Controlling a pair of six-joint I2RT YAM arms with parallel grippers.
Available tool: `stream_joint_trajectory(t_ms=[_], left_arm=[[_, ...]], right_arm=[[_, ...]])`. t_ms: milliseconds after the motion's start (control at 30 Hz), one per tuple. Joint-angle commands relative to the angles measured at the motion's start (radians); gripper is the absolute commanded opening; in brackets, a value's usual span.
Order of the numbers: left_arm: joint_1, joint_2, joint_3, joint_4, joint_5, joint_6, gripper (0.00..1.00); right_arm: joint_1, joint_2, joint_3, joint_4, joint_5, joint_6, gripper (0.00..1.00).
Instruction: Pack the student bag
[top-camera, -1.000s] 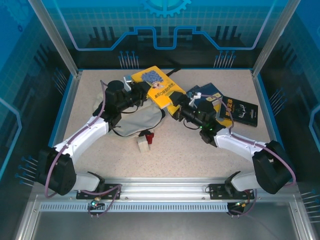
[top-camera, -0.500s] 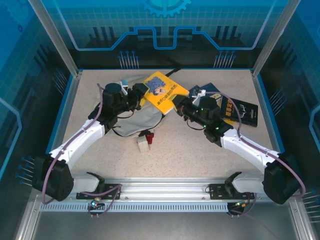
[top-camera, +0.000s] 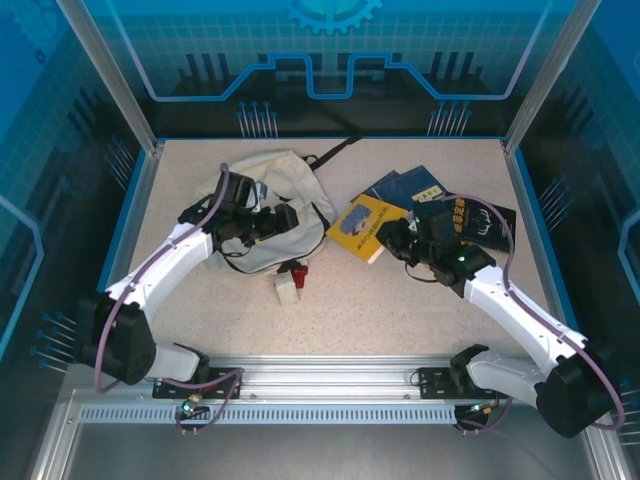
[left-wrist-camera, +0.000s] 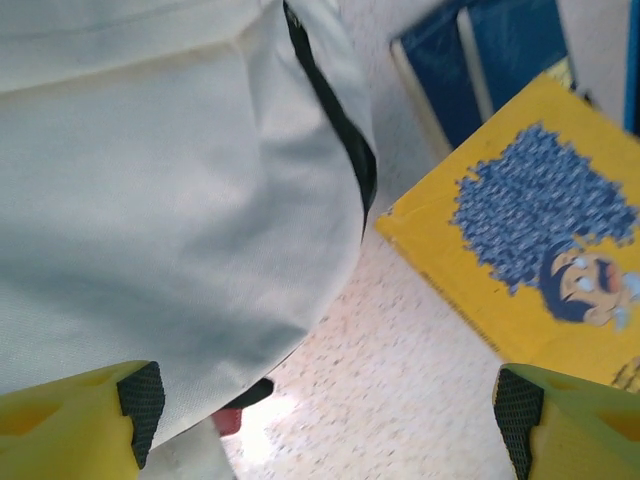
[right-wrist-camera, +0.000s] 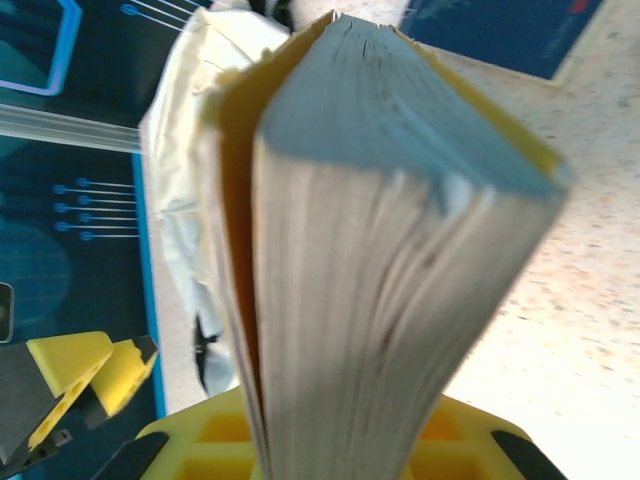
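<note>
The student bag lies slumped in the upper left-centre of the top view, flat on the table, with a black strap trailing off toward the back edge. It looks soft and light to me, cream cloth that sags and folds. I judge it will give under a pinch instead of holding shape, so the firmest hold is a fold at the edge of its mouth or the strap. In my left wrist view its fabric fills the left half, with a dark seam running down it. I cannot tell whether that seam is an open mouth, nor whether anything is inside.

My left gripper hangs over the bag's right side, jaws spread wide and holding nothing. My right gripper is clamped on the yellow book, just right of the bag. In my right wrist view its page edges face the lens. The book feels like the stiff, heavier piece here.

Blue books and a dark book lie further right. A small white and red thing sits just below the bag.
</note>
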Motion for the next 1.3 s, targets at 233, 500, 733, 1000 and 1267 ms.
stream_joint_trajectory(t_ms=[233,500,733,1000,1267], left_arm=[[-0.189,0.152,0.159,-0.339,-0.173,0.514,0.8],[-0.232,0.33,0.275,-0.337,-0.267,0.548,0.77],[-0.259,0.456,0.361,-0.378,-0.349,0.586,0.82],[-0.266,0.536,0.432,-0.416,-0.496,0.587,0.73],[-0.268,0.455,0.46,-0.423,-0.59,0.608,0.66]], right_arm=[[-0.064,-0.109,0.008,-0.095,0.021,-0.057,0.12],[-0.072,-0.111,-0.001,-0.1,0.016,-0.048,0.12],[-0.079,-0.135,-0.007,-0.114,0.021,-0.043,0.12],[-0.084,-0.134,-0.011,-0.106,0.015,-0.039,0.12],[-0.086,-0.132,-0.014,-0.098,0.009,-0.032,0.13]])
